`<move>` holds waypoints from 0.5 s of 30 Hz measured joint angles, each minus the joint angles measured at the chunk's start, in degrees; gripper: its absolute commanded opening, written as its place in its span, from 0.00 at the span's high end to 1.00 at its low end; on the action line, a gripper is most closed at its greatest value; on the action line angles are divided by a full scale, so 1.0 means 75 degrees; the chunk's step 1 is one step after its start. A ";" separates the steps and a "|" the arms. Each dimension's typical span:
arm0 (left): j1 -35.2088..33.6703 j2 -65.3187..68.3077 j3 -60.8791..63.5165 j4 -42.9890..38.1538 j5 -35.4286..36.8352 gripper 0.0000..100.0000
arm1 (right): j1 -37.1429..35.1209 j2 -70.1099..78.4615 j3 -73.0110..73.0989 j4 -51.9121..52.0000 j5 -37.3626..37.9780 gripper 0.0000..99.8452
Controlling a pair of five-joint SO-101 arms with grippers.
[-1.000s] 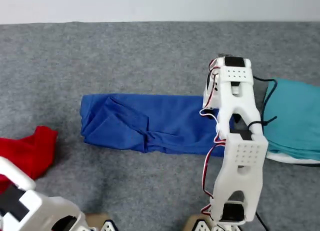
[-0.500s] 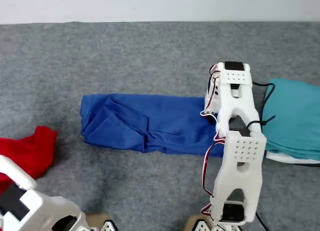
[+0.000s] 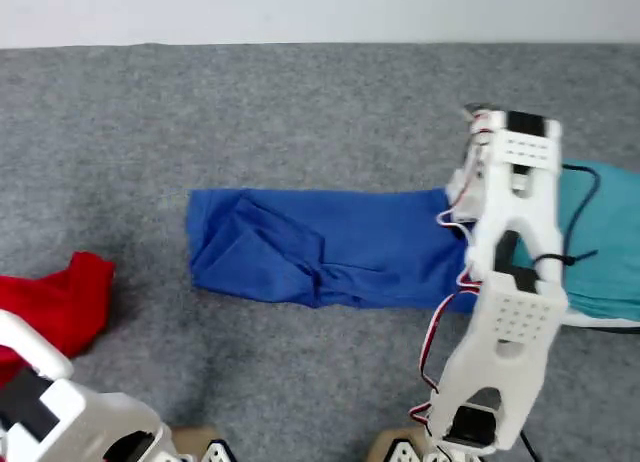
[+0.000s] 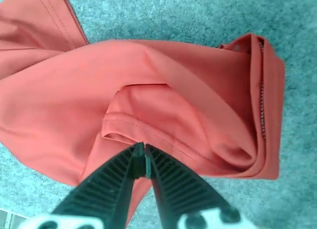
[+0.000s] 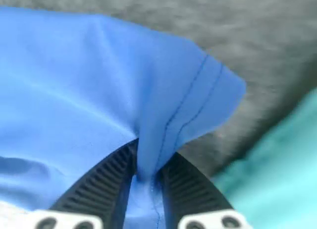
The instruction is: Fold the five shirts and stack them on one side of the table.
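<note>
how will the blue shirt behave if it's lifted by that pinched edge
Probably floppy: the blue shirt bunches into a ridge where the right tool pinches it. It looks thin and light, so it would likely drape and trail. On the fuzzy table it may drag, not slide.

Table (image 3: 300, 112) is lying under a grey, felt-like covering that is running across the whole high view; its nap is showing coarse and speckled. The far edge is meeting a plain, pale wall (image 3: 300, 12) in a straight line. Light is falling evenly from above, casting only soft, faint shadows. Both wrist views are showing that grey nap close up
</note>
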 measured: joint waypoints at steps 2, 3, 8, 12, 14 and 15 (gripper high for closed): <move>0.0105 0.0000 0.0000 0.0000 -0.0012 0.99 | 0.0152 -0.0164 0.0000 0.0152 0.0270 0.99; 0.0176 0.0000 0.0000 0.0000 0.0000 0.99 | 0.0152 -0.0234 0.0000 0.0246 0.0363 0.99; 0.0598 0.0000 0.0000 0.0000 0.0387 0.99 | -0.0598 -0.0891 0.0000 0.0645 0.0492 0.99; 0.0844 0.0000 0.0000 0.0000 0.0504 0.99 | -0.1747 -0.1594 0.0000 0.0645 0.0492 0.99; 0.0938 0.0000 0.0000 0.0000 0.0516 0.99 | -0.2356 -0.1922 0.0000 0.0645 0.0492 0.99; 0.0973 0.0000 0.0000 0.0000 0.0527 0.99 | -0.2673 -0.2040 0.0000 0.0645 0.0492 0.99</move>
